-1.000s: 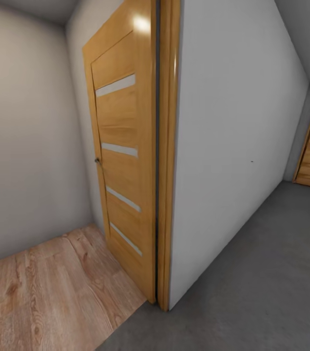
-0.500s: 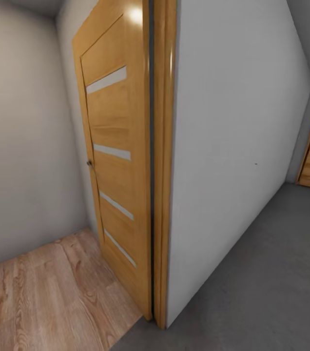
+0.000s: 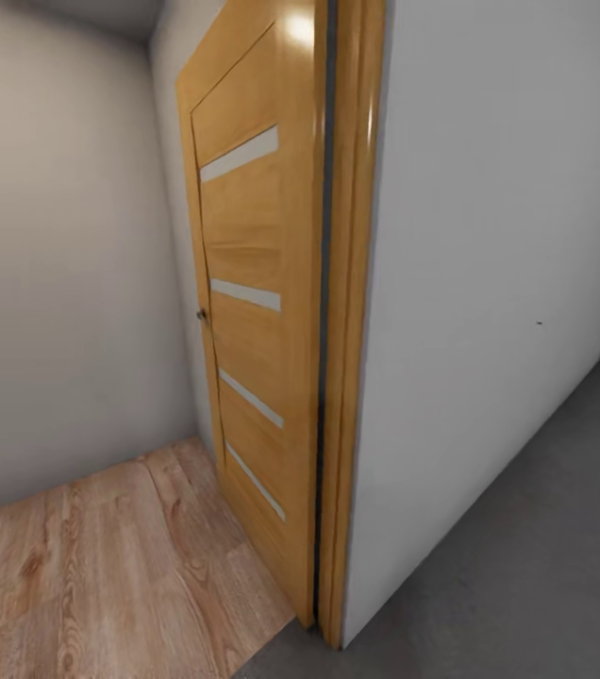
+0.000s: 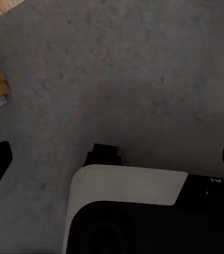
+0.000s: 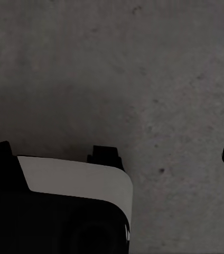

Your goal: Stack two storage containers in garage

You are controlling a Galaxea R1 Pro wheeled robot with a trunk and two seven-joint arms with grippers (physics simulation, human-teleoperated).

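Facing open wooden door [image 3: 253, 311], white wall [image 3: 489, 283], concrete floor [image 3: 526, 566]

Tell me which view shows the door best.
Head view: the wooden door stands open against the wall, with its four glass strips and handle. The left wrist view has a wood-coloured sliver at its edge; the right wrist view shows grey floor.

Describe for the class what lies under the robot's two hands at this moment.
Bare, speckled grey concrete floor lies under the left hand and the right hand. Nothing sits between their fingers. White and black robot housing hides the floor below it.
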